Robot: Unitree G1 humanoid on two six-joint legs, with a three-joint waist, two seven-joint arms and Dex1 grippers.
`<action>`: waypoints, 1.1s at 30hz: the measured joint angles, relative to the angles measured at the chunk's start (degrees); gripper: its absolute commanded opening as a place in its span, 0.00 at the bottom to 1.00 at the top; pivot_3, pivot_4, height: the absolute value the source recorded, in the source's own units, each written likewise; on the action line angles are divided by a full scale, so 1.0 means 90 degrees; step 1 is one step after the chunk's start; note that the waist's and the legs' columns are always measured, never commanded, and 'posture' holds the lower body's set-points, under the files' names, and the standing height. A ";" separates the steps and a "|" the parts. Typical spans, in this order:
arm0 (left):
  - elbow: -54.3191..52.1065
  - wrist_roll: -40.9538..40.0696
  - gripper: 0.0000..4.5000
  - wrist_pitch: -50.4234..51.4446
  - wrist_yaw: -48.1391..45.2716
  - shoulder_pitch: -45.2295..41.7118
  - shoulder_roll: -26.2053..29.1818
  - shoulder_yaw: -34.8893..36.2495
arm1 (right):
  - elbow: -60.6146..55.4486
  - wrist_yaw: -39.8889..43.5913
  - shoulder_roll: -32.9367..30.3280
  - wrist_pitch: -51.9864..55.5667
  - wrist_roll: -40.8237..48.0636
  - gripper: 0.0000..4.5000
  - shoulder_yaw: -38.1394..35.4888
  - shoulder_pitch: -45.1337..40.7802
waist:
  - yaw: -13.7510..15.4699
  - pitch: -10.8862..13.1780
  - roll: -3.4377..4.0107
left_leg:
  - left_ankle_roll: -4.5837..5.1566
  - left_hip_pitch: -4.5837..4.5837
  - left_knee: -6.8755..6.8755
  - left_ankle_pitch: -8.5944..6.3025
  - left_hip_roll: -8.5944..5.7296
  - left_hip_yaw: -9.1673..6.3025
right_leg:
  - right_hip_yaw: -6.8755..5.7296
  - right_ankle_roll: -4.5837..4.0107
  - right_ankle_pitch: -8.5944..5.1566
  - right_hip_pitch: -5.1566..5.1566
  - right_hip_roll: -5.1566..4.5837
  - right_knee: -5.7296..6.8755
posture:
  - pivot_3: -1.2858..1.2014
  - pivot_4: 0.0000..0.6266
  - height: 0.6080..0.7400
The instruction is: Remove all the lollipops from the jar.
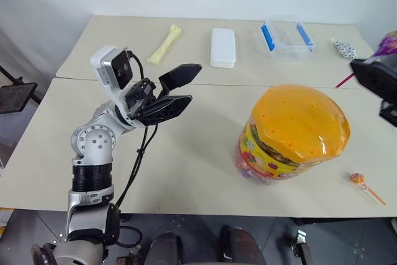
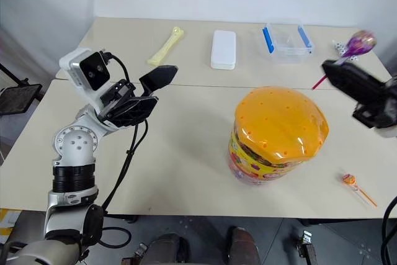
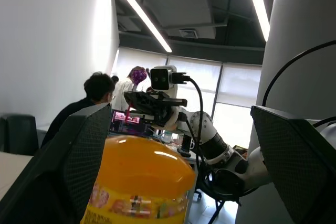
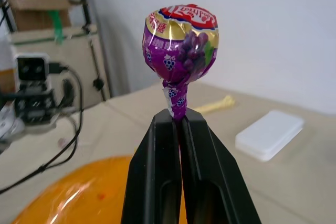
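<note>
The left claw (image 1: 177, 88) is closest to the camera, raised over the near side of the bench (image 1: 186, 153). Its two flat black fingers are spread wide apart with nothing between them. The fingers have a rough, dotted surface in the left wrist view.

The jar (image 1: 291, 134) stands on the bench to the right of that claw. It is a big, round, clear plastic tub. A yellow label with many colours wraps around it. Its lid is a smooth, shiny orange dome with small holes dotted over it.

The right claw (image 2: 338, 72) is up in the air, past the jar on the right. Its fingers are pressed together on the stick of the purple lollipop (image 4: 181, 43). The lollipop is a small ball in shiny purple wrapping with a grape picture and a red top. Its stick looks pink-red in the eye views. It pokes up above the fingertips.

The orange lollipop (image 1: 358, 179) lies flat on the bench, just right of the jar near the front edge. It has a thin orange stick.

On the far side of the bench lie a long pale yellow thing (image 1: 164, 44), a flat white box (image 1: 223, 46) with round corners, a clear box (image 1: 286, 36) with blue clips and a small spotted candy (image 1: 343, 48).
</note>
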 measured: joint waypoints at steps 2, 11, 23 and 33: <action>-0.0090 0.0190 1.00 -0.0165 -0.0104 0.0005 0.0039 -0.0149 | 0.0311 0.0022 -0.0359 0.0110 -0.0125 0.00 -0.0435 0.0201 | 0.0012 0.0000 0.0000 | 0.0001 0.0001 -0.0003 0.0000 -0.0001 -0.0002 | -0.0001 0.0000 0.0000 0.0000 -0.0001 0.0001 | 0.52 0.24 1.00; 0.0253 0.2118 1.00 -0.1366 -0.1133 0.0105 0.1207 -0.1287 | 0.2093 -0.0656 -0.1183 0.0541 -0.2683 0.00 -0.0656 0.2051 | -0.0027 -0.0002 0.0003 | 0.0003 0.0008 -0.0004 -0.0002 -0.0001 0.0020 | 0.0012 0.0000 0.0000 0.0002 0.0000 -0.0012 | 0.52 0.24 1.00; 0.0656 0.3294 1.00 -0.2377 -0.1241 0.0204 0.1268 -0.1740 | 0.2290 -0.0486 -0.0403 -0.0518 -0.4710 0.29 0.1629 0.2615 | -0.0048 0.0000 0.0045 | 0.0003 0.0004 -0.0003 -0.0001 0.0003 0.0024 | 0.0013 0.0004 0.0002 -0.0005 0.0004 -0.0013 | 0.52 0.24 1.00; 0.0986 0.3674 1.00 -0.2722 -0.0574 0.0490 0.1325 -0.1414 | 0.1447 0.0720 0.0173 -0.1813 -0.4389 0.99 0.0271 0.2906 | -0.0034 0.0001 0.0044 | 0.0003 0.0005 -0.0009 -0.0002 0.0005 0.0019 | 0.0012 0.0006 0.0003 -0.0002 0.0010 -0.0022 | 0.52 0.24 1.00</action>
